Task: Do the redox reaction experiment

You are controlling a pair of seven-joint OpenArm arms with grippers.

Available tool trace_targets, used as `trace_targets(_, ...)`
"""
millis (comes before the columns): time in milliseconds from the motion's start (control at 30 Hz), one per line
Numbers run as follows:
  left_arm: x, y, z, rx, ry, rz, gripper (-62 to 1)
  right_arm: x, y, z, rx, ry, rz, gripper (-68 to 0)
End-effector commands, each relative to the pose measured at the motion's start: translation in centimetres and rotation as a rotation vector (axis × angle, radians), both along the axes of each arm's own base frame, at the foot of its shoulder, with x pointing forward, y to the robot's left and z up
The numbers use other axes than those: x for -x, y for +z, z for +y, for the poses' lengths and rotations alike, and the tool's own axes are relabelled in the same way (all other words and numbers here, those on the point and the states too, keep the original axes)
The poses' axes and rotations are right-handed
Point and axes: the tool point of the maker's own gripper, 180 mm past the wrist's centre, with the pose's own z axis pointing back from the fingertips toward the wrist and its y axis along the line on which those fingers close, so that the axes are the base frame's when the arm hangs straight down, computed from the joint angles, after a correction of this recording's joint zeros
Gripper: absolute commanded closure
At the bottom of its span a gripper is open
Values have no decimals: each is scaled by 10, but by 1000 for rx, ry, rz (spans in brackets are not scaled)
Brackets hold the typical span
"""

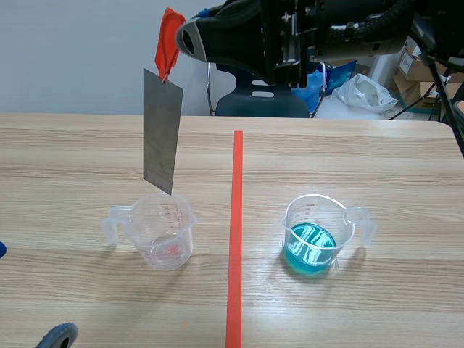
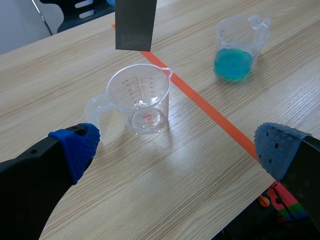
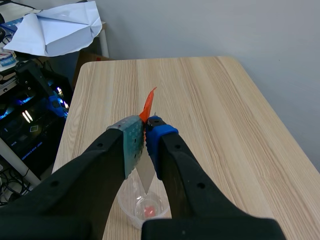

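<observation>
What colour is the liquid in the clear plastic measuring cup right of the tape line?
The liquid is turquoise blue, clearest in the scene view.

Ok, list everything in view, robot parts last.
metal sheet: 1, grey, hanging above the clear cup, not touching
orange tab: 1, orange-red, on the sheet's top
clear cup: 1, transparent, left of the tape line
cup with blue liquid: 1, transparent, right of the tape line
table: 1, light wood
chair: 1, dark, behind the table
white bag: 1, beside the chair
right gripper: 1, black, raised, shut on the orange tab
left gripper: 1, black, open, low near the clear cup
</observation>
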Motion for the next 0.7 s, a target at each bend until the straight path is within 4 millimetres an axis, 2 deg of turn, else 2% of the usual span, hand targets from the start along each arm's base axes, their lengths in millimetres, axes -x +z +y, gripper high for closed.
trace_targets(0, -3, 7, -2, 18, 1, -26, -623, -1, 17, -1, -32, 2, -31, -10)
trace_targets(200, -3, 7, -2, 17, 1, -26, -623, -7, 12, -15, -1, -30, -33, -10)
trace_targets(400, -3, 7, -2, 17, 1, -26, -623, -9, 11, -44, 25, -55, -44, -10)
trace_targets(667, -3, 7, -2, 17, 1, -26, -623, -18, 10, -92, 97, -154, -58, -10)
